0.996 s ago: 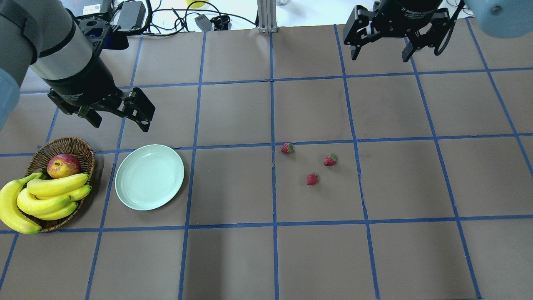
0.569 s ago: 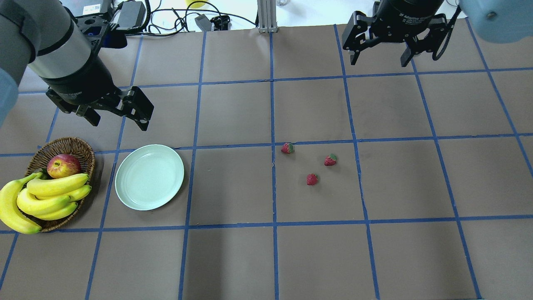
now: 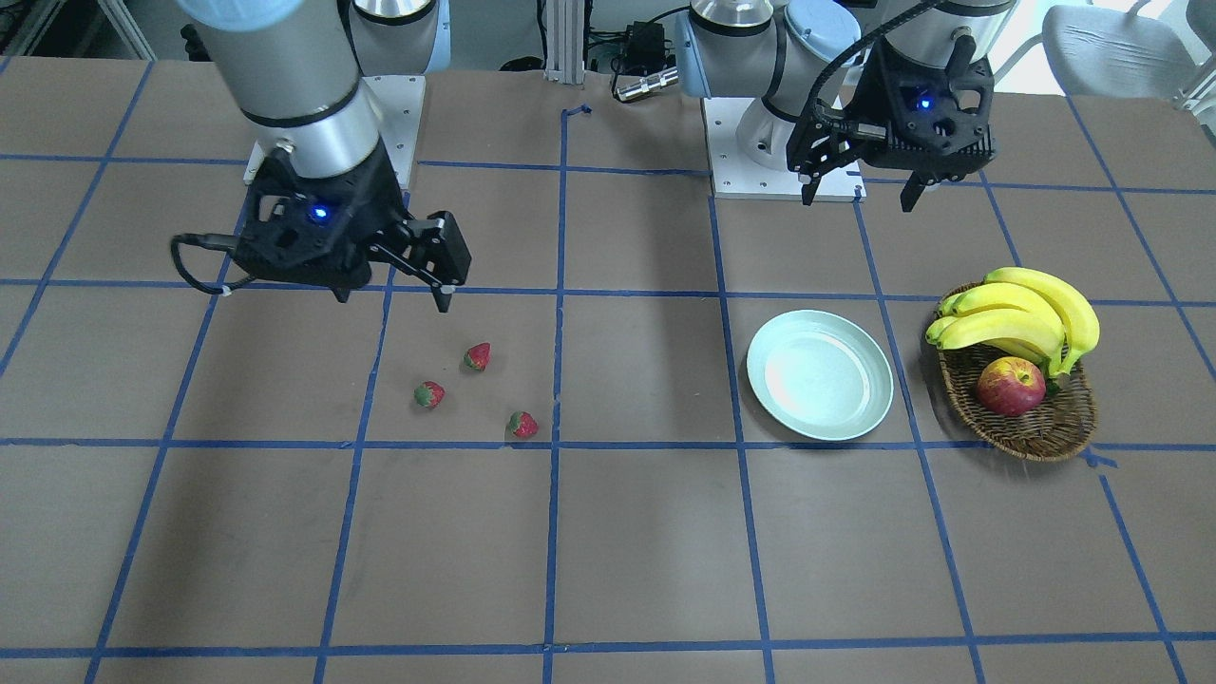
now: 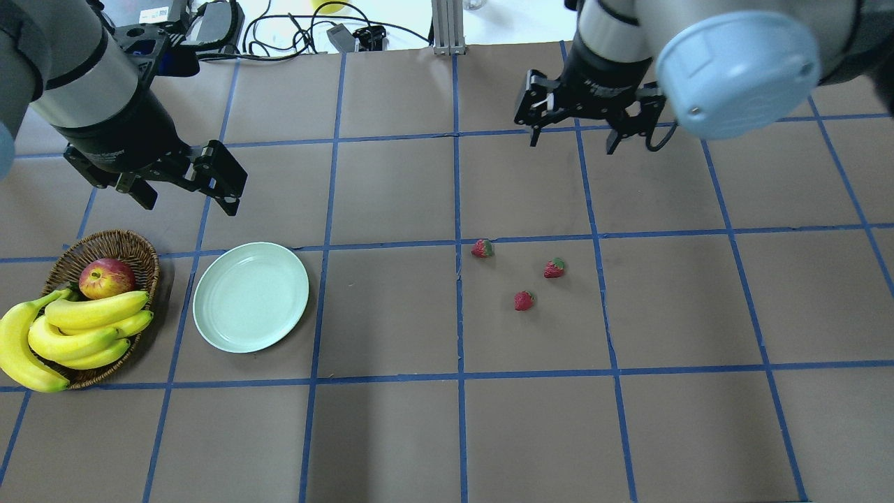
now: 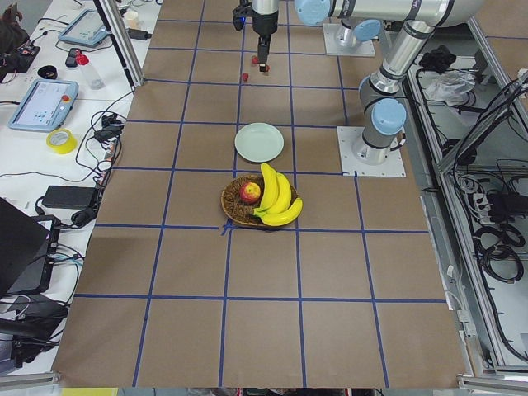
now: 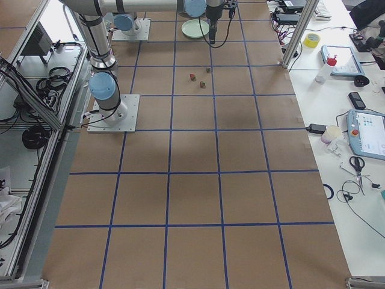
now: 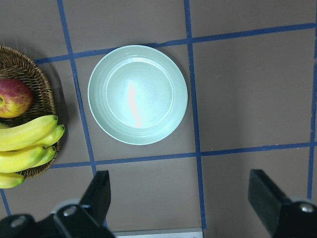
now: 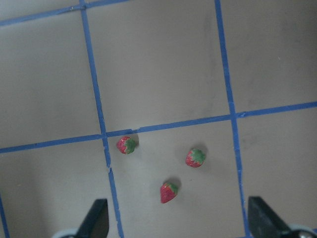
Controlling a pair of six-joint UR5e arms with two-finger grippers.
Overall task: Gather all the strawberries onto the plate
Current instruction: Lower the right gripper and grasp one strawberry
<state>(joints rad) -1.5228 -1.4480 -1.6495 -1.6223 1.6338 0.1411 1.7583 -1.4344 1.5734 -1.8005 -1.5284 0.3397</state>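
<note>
At bench's left end: wicker basket point(image 4: 105, 241) with bananas point(image 4: 77, 328) and apple point(image 4: 106, 277), not task items. Just beside it, mint-green plate point(image 4: 251, 297), no berry in it yet. Left claw point(image 4: 185, 195) hovers beyond plate, jaws apart, holding nothing. Right of centre: three strawberries point(image 4: 482, 248) point(image 4: 554, 267) point(image 4: 523, 300) loose on bench, near each other, well apart from plate. Right claw point(image 4: 574, 140) hovers beyond them, jaws wide, holding nothing. Advice: centre over one berry, straddle it, descend straight, close gently; likely rolls, so avoid nudging neighbours.
</note>
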